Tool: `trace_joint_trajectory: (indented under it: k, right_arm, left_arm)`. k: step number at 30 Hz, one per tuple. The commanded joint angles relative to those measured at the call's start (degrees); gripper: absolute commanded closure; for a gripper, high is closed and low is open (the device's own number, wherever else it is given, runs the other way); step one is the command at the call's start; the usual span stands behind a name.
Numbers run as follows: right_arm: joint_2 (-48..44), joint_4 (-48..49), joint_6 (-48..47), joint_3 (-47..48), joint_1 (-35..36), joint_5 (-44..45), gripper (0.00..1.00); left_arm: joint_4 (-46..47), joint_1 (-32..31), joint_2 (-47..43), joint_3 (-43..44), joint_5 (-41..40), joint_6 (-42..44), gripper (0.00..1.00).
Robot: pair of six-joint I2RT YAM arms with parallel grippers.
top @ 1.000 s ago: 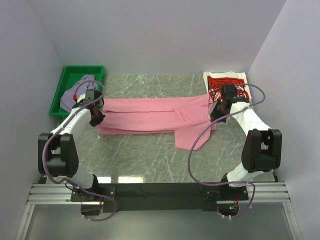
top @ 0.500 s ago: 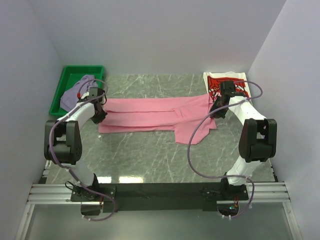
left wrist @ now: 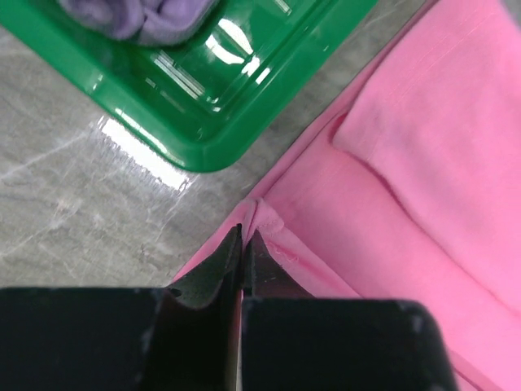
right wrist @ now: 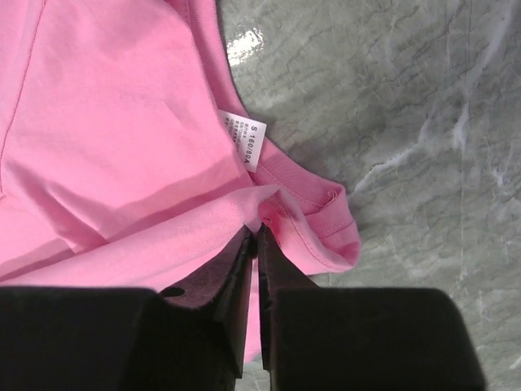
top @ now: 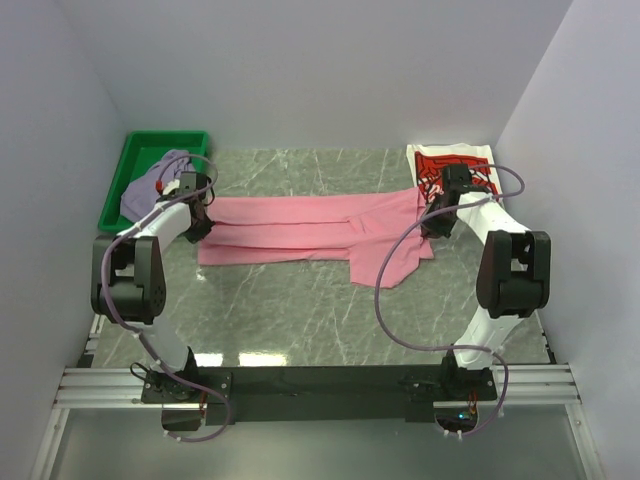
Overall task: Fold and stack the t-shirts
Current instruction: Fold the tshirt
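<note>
1. Grey marble-patterned table (top: 300, 310), boxed in by plain white walls (top: 300, 70); the widest open stone lies along its near edge.
2. At the far left corner, a glossy green plastic tray (top: 150, 148) holds the crumpled lavender-grey t-shirt (top: 140, 192), not yet folded.
3. The left gripper (left wrist: 243, 241) has its fingers pressed together on the left hem of the pink cotton t-shirt (top: 300, 228). The tray's corner sits just beside it, so leftward room is tight.
4. That pink shirt lies as a long band across the table's middle. Being held at its ends probably keeps it flat for the next fold.
5. The right gripper (right wrist: 259, 232) sits at the collar end with its fingers nearly together and cloth bunched at the tips. It grips the shirt.
6. At the far right corner, the folded white t-shirt with red print (top: 455, 158) is the likely base of the stack.
</note>
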Motion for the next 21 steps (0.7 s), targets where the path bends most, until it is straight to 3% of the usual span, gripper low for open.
trace_joint_trajectory:
  k: [1, 4, 7, 8, 10, 11, 16, 17, 21]
  right_arm:
    - [-0.7, 2.0, -1.2, 1.2, -0.5, 1.3, 0.86]
    - [-1.8, 2.5, -1.3, 1.2, -0.4, 1.5, 0.85]
    - [-4.0, 3.2, -1.4, 0.5, -0.3, 2.4, 0.74]
    - [-4.7, 3.3, -1.4, 0.0, -0.2, 2.7, 0.69]
    - [-7.2, 4.0, -1.5, -0.7, -0.1, 2.7, 0.63]
    - [-8.1, 4.0, -1.5, -1.3, -0.1, 2.7, 0.59]
    - [-15.0, 4.5, -0.3, -6.1, 0.7, 0.6, 0.47]
    - [-15.9, 4.7, 0.4, -8.9, 0.9, -1.3, 0.45]
    - [-20.1, 7.6, 2.6, -18.1, 3.2, -6.2, 0.44]
  left_arm:
    - [2.8, 0.3, 1.1, 3.1, -2.5, 1.9, 0.97]
    - [3.5, 0.3, 1.3, 3.5, -2.1, 2.5, 0.95]
    - [4.2, 0.3, 1.7, 4.5, -1.2, 3.3, 0.82]
    - [4.3, 0.2, 1.7, 4.7, -1.0, 3.5, 0.71]
    - [4.3, 0.2, 0.9, 5.6, -1.0, 3.9, 0.61]
    - [4.4, 0.2, 0.0, 6.0, -0.9, 4.0, 0.50]
    - [2.7, -2.1, -5.0, 8.2, -0.8, 5.4, 0.21]
    - [2.1, -2.8, -7.2, 8.7, -0.9, 5.8, 0.11]
    - [0.6, -7.1, -14.4, 6.2, -0.3, 6.9, 0.01]
